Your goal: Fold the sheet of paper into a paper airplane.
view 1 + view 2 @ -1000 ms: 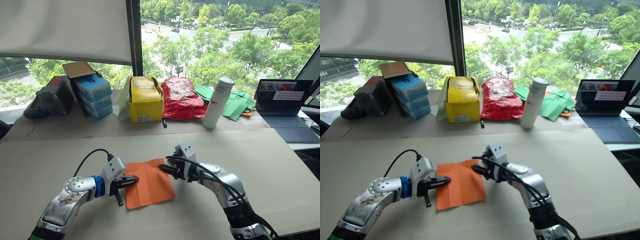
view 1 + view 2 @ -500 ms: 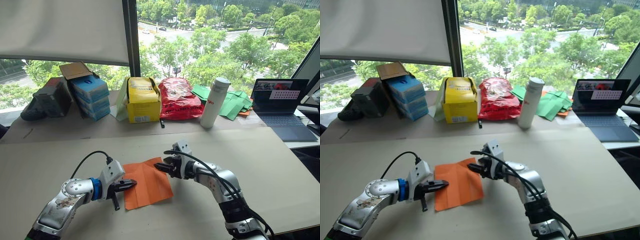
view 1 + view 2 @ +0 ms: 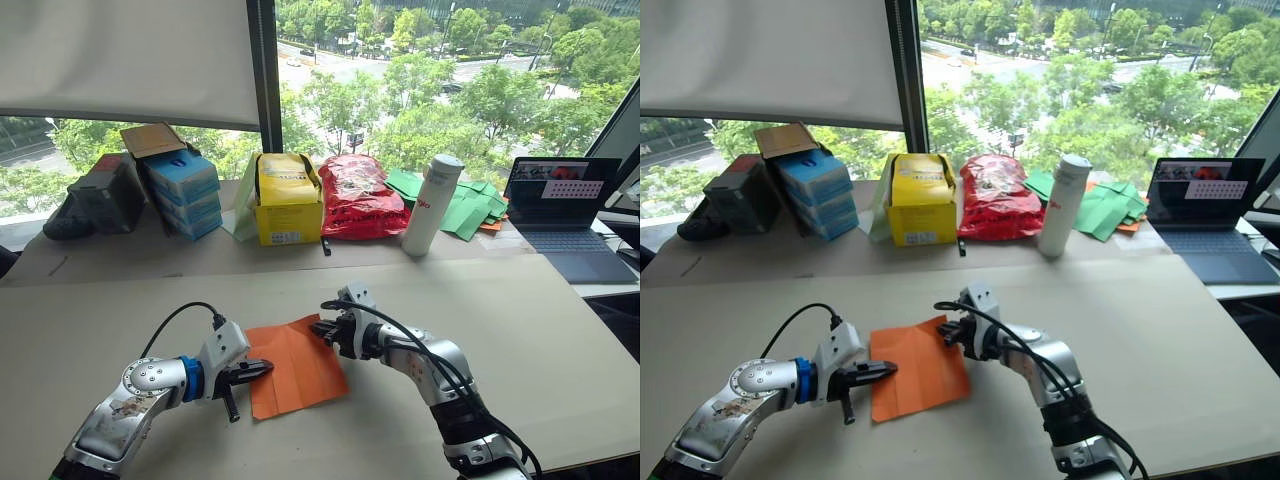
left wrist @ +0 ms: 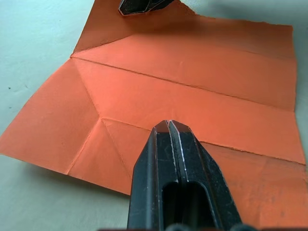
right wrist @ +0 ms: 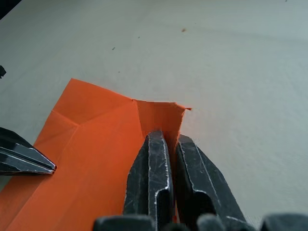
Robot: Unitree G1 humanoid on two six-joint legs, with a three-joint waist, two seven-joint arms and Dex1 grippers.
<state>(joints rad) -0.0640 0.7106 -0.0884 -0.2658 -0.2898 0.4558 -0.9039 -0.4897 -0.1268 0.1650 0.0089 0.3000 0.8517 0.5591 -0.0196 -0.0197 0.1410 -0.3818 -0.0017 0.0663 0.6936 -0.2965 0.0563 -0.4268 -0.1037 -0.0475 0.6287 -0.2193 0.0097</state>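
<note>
One paper [image 3: 295,365], lower centre of frame, long axis running upper-right to lower-left. Right gripper [image 3: 322,330] clenched on its lifted upper-right corner. Left gripper [image 3: 262,368] closed, pressing the left edge.

The left hand [image 4: 169,126], fingers together, rests over the creased sheet of paper [image 4: 144,91].

We seem to be in an upper-floor office: a large window [image 3: 420,70] over treetops, an open laptop [image 3: 565,205] far right, boxes [image 3: 185,190] along the sill
</note>
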